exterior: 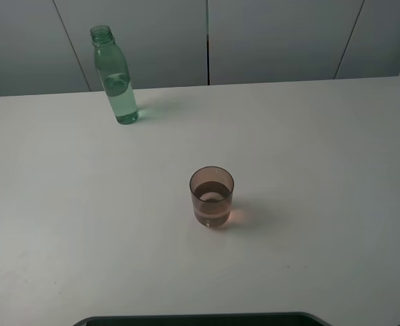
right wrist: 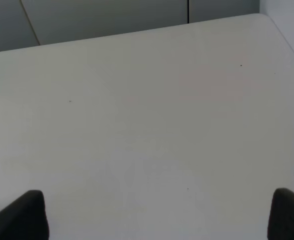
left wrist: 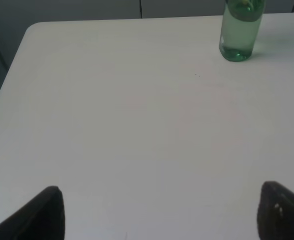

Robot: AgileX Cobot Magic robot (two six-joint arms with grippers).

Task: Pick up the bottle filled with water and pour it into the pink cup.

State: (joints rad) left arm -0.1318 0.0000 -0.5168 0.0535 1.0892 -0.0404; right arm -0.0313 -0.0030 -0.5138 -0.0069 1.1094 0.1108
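Observation:
The green-tinted bottle (exterior: 116, 78) stands upright and capless at the far left of the white table (exterior: 322, 170), with clear liquid in its lower part. Its base also shows in the left wrist view (left wrist: 240, 31). The pink cup (exterior: 212, 196) stands upright near the table's middle and holds some liquid. Neither gripper shows in the exterior high view. The left gripper (left wrist: 161, 212) is open and empty, its fingertips (left wrist: 42, 215) far apart, well short of the bottle. The right gripper (right wrist: 159, 215) is open and empty over bare table. The cup is out of both wrist views.
Grey wall panels (exterior: 206, 41) run behind the table's far edge. A dark edge (exterior: 200, 319) lies along the near side of the table. The table's rounded left corner (left wrist: 34, 27) and right corner (right wrist: 266, 20) show in the wrist views.

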